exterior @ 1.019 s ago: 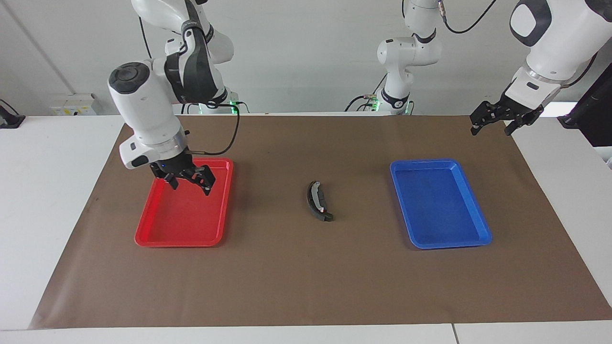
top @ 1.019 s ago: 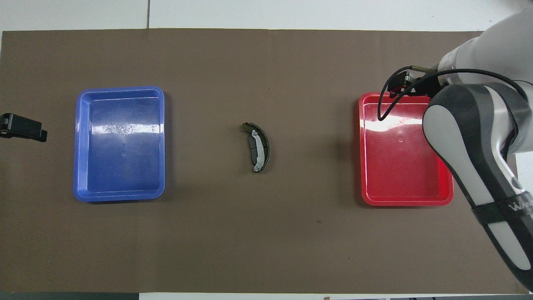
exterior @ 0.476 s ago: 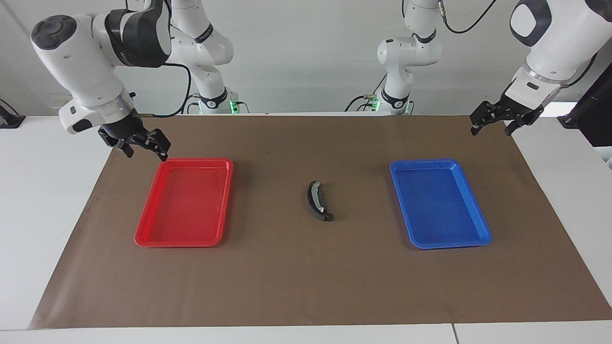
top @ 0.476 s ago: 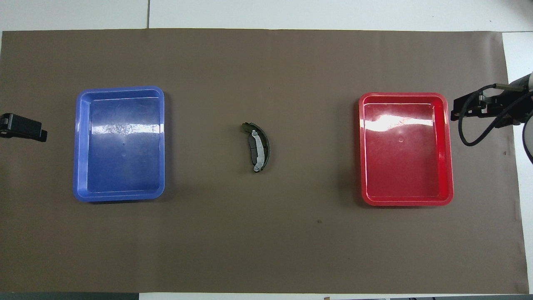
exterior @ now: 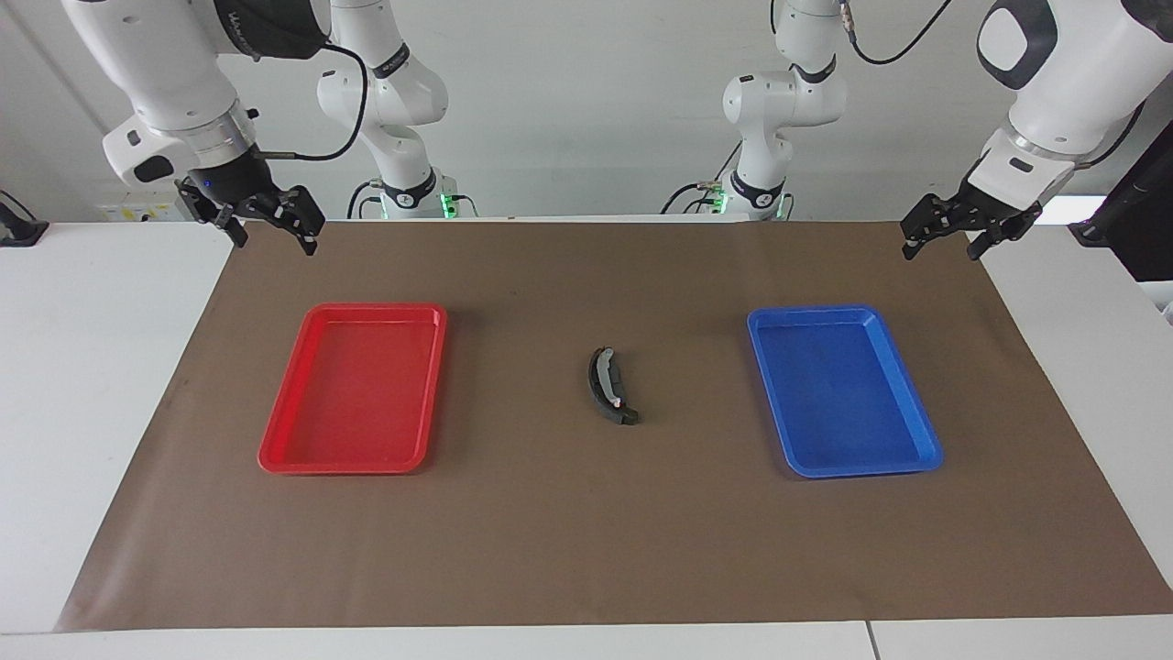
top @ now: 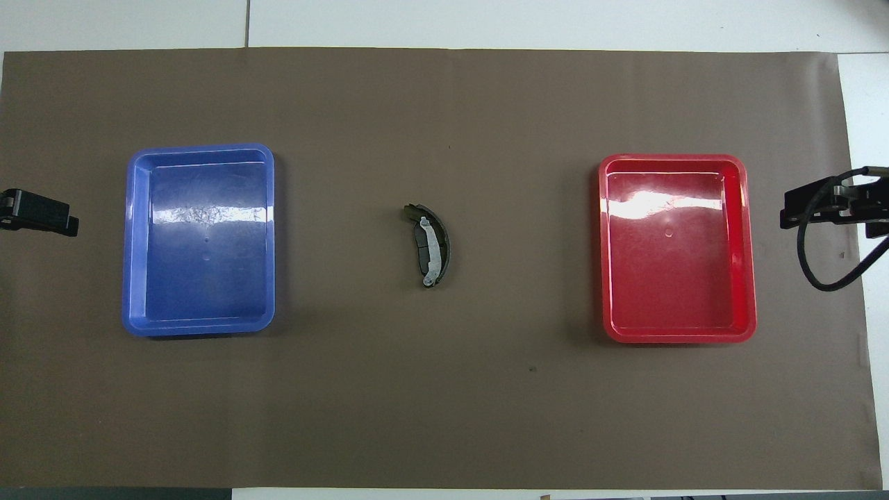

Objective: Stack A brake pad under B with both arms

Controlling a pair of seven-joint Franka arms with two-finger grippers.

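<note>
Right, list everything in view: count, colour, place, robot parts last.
B: one, black crescent with silvery strip, mid-mat between the trays, lying on the pad.
A brake pad: one, dark grey, under B.
red tray: one, toward the right arm's end.
blue tray: one, toward the left arm's end.
mat: one, brown, covering the table.
table: one, white.
right gripper: black, open, raised over the mat's corner.
left gripper: black, open, raised over the other corner, waiting.

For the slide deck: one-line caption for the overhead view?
Curved brake piece B lies on the short A brake pad at mat centre, between the blue tray and red tray.
</note>
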